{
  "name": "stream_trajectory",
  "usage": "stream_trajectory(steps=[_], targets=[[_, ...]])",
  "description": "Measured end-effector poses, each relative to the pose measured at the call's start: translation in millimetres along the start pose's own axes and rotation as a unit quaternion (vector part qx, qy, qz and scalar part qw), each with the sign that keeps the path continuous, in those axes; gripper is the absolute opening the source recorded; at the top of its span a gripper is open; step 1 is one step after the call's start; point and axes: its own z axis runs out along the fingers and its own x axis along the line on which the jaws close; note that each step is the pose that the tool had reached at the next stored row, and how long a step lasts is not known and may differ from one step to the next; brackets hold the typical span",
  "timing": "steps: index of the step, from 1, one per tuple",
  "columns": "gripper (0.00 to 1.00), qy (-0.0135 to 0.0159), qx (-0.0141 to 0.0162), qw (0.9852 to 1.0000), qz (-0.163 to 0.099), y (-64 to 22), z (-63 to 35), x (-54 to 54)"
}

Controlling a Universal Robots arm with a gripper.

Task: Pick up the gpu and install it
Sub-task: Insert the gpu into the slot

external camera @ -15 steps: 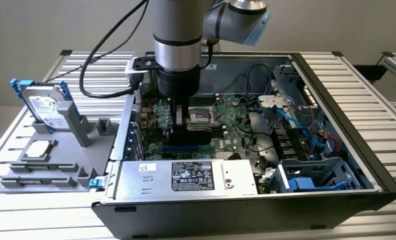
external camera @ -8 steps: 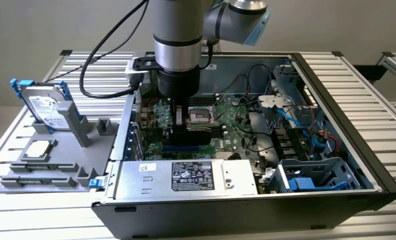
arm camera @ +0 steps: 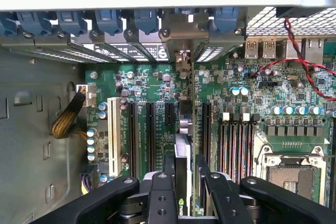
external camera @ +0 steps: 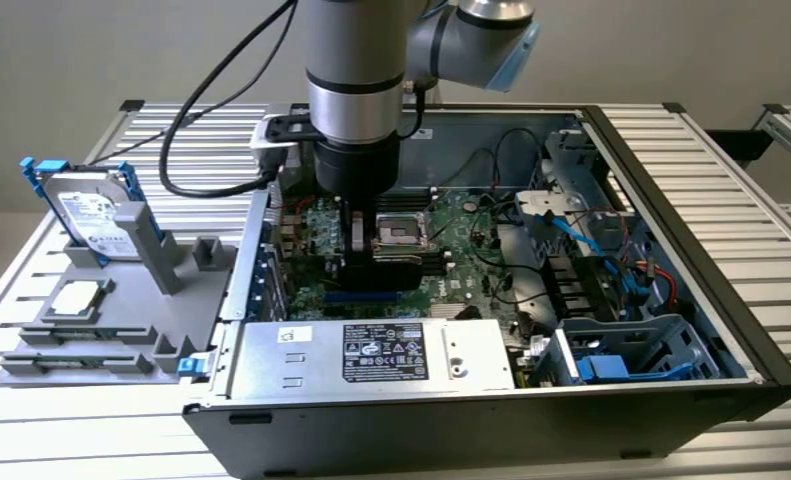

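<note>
gpu point(arm camera: 182, 174) near end hidden between fingers point(arm camera: 161, 195), arm cut off by frame edge

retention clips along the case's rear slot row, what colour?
Blue. The retention clips show best in the wrist view, lined up above the motherboard.

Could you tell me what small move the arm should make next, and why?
Probably a short, straight push down. The fingers are shut on the gpu, held on edge over the motherboard among the slots, its bracket near the rear openings. Whether it is seated I cannot tell.
</note>
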Motion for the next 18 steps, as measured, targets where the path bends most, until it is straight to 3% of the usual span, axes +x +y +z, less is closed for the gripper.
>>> stream_trajectory(steps=[18], targets=[[0.27,-0.0002,-0.0001,1.0000,0.000,0.0,3.9,-0.1]])
